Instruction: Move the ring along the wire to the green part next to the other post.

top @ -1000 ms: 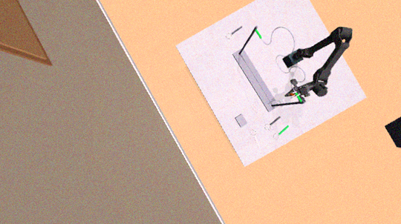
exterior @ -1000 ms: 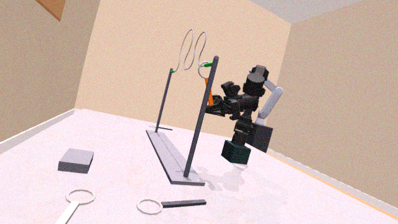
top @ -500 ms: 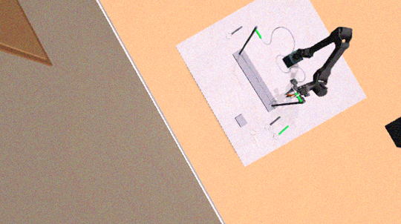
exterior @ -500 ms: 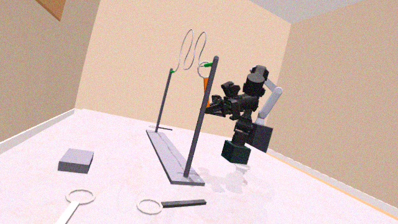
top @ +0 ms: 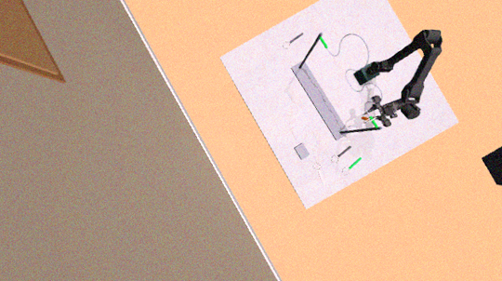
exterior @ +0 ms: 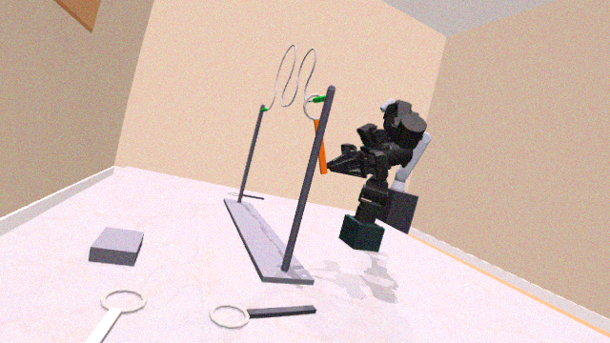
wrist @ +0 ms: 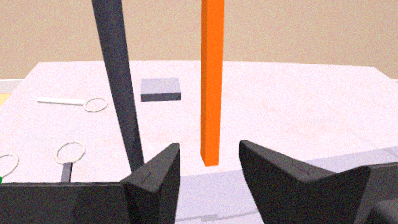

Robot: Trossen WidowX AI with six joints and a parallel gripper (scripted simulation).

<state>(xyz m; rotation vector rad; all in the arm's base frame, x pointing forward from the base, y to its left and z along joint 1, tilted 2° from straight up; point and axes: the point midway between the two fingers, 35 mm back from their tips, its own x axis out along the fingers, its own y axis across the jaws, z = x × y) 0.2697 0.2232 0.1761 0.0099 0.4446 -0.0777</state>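
The orange handle (top: pixel 365 118) (exterior: pixel 320 148) (wrist: pixel 212 90) hangs down from its ring (exterior: pixel 305 111), beside the near post (top: pixel 360 129) (exterior: pixel 307 181) (wrist: pixel 120 75). The ring surrounds the wire at the inner end of the near green part (top: pixel 374 123) (exterior: pixel 319 99); exact contact is too small to tell. The other green part (top: pixel 323 41) (exterior: pixel 264 110) is at the far post (top: pixel 310 50) (exterior: pixel 251 152). My gripper (exterior: pixel 329 166) (wrist: pixel 209 149) is partly open and empty. Its tips are close to the handle's lower end, which shows ahead, centred between them in the wrist view.
The looping grey wire (top: pixel 353 34) (exterior: pixel 294 46) runs above the base plate (top: pixel 318 101) (exterior: pixel 267 252). A grey block (top: pixel 301 150) (exterior: pixel 116 245) (wrist: pixel 160 90), a dark-handled ring (exterior: pixel 281 312) (wrist: pixel 66 172) and a white-handled ring (exterior: pixel 105 326) (wrist: pixel 60 101) lie on the surface beyond the near post.
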